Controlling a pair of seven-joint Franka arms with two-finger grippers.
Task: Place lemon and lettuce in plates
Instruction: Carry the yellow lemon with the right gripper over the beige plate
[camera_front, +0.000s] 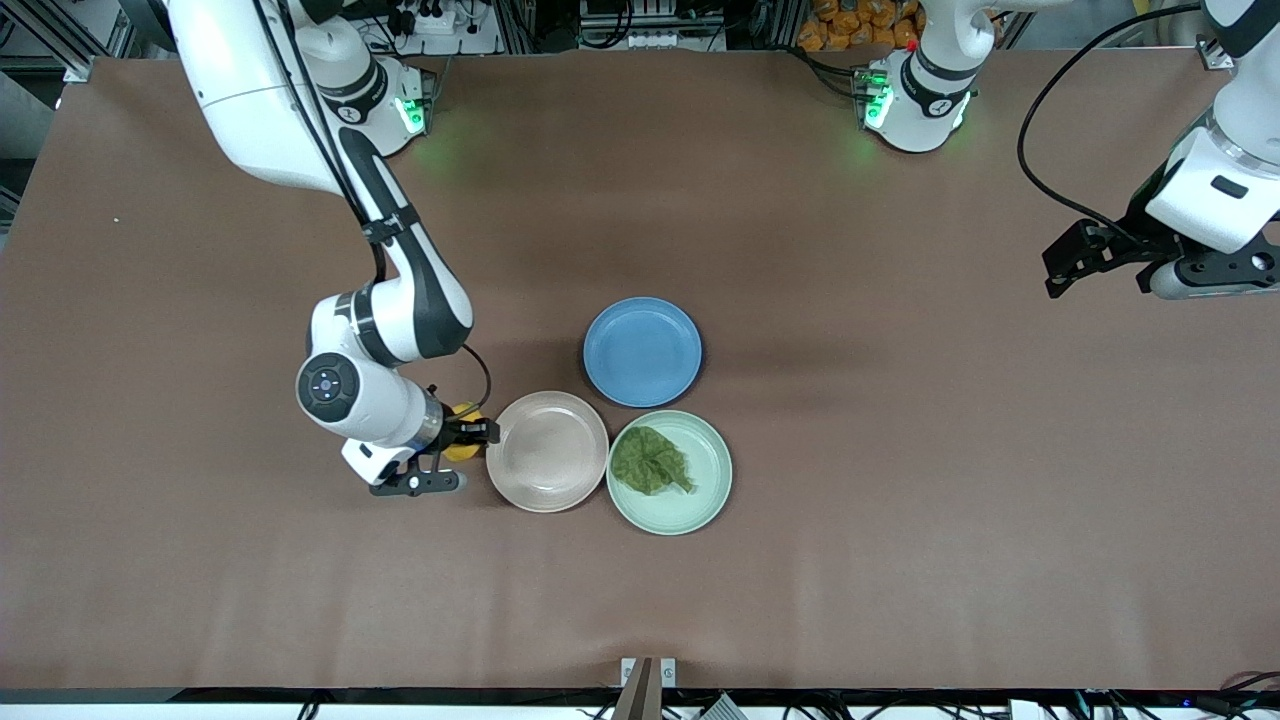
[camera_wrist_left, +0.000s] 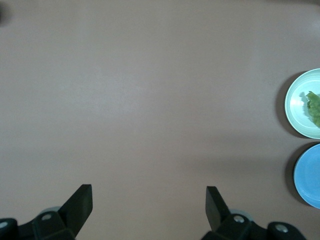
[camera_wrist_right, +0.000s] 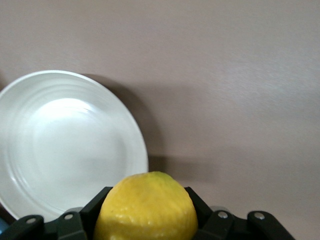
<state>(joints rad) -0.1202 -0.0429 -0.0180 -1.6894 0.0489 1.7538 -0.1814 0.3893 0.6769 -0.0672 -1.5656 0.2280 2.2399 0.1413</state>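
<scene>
My right gripper (camera_front: 468, 437) is shut on the yellow lemon (camera_front: 462, 447) and holds it just beside the rim of the beige-pink plate (camera_front: 547, 451), on the side toward the right arm's end of the table. In the right wrist view the lemon (camera_wrist_right: 146, 207) sits between the fingers with that plate (camera_wrist_right: 65, 142) bare in front. The dark green lettuce (camera_front: 650, 461) lies in the mint green plate (camera_front: 700, 500), also seen in the left wrist view (camera_wrist_left: 296, 102). My left gripper (camera_front: 1065, 265) is open and empty, waiting high over the left arm's end of the table.
A blue plate (camera_front: 642, 351) stands empty, farther from the front camera than the two other plates and touching close to both. It shows at the edge of the left wrist view (camera_wrist_left: 310, 175). Brown table (camera_front: 900, 450) surrounds them.
</scene>
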